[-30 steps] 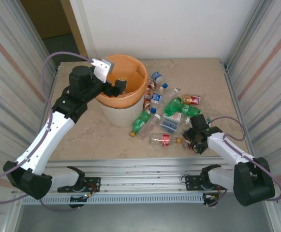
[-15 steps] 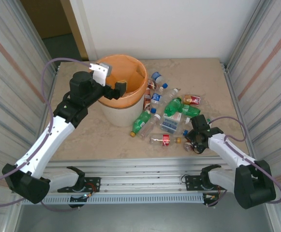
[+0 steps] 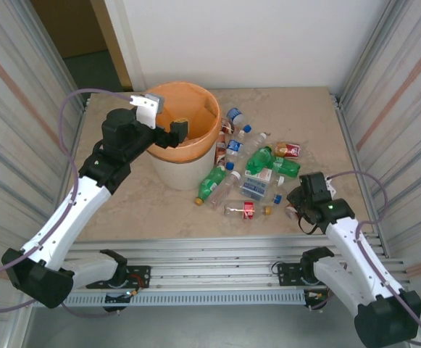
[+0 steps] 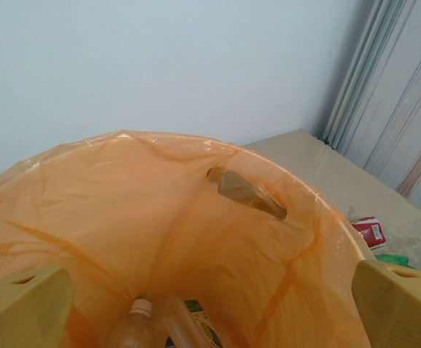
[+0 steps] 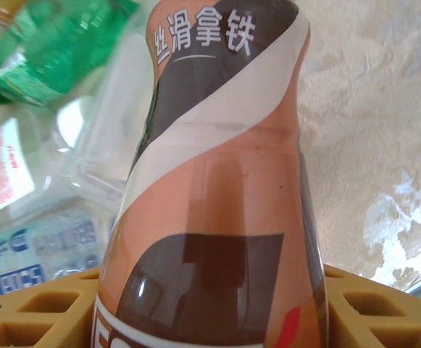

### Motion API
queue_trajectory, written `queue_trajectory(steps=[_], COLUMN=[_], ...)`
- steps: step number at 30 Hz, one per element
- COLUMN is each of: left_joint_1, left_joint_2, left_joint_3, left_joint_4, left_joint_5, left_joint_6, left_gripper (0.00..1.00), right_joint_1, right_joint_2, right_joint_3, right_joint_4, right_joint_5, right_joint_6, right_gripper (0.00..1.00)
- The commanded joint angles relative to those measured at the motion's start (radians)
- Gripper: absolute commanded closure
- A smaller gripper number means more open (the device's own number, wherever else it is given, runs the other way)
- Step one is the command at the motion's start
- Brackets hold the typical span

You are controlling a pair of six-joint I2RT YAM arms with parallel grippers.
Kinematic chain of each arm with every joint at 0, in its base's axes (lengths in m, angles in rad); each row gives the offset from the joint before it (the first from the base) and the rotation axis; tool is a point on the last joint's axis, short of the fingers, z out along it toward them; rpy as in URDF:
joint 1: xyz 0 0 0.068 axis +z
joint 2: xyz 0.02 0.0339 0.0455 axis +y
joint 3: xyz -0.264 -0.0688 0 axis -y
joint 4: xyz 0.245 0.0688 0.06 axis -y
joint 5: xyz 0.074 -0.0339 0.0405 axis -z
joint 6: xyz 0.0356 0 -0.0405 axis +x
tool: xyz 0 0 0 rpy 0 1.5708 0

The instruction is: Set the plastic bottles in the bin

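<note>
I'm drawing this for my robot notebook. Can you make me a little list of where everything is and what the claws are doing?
left gripper: open, hanging over the bin's mouth, holding nothing
right gripper: closed around a brown-label bottle, at the right end of the heap
bin: off-white, lined with an orange bag, standing on the table
inside the bin: at least one clear bottle at the bottom
loose bottles: a heap lying on the table, right of the bin

White wall (image 3: pixel 268 36), corrugated metal sides (image 3: pixel 14 109)
</note>
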Motion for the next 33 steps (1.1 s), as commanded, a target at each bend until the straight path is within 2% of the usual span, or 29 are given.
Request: queue_trajectory(steps=[1,5,9,16,21,25,33], left_joint_1=[-0.004,-0.004,-0.004,-0.009,-0.031,-0.044,-0.114], left_joint_2=[-0.032,-0.030,-0.027,-0.006,0.045,0.109,0.211], left_joint_3=[-0.008,-0.006,-0.002,-0.005,0.025,0.072,0.190], left_joint_4=[0.044,0.041,0.046,0.127,0.157,0.186,0.166], left_joint_5=[0.003,0.024,0.103,0.238,0.321,0.426,0.469], left_joint_6=[-0.025,-0.050,-0.085,-0.181,-0.227,-0.268,-0.268], left_gripper=[0.01,0.01,0.01,0.01,0.01,0.01,0.02], right_joint_1=[-0.008,-0.008,0.000,0.046,0.091,0.147,0.304], right_joint_2=[-0.040,-0.052,-0.057,-0.038,0.038,0.119,0.274], right_joint_3=[0.061,0.107,0.132,0.162,0.238,0.316,0.453], right_joint_4=[-0.026,0.007,0.090,0.329,0.452,0.518,0.595], right_joint_5=[0.045,0.040,0.002,-0.105,-0.199,-0.255,-0.283], right_joint_6=[-0.094,-0.155,-0.227,-0.372,-0.485,-0.565,-0.743], right_gripper=[0.47,0.47,0.49,0.49,0.49,0.49,0.49])
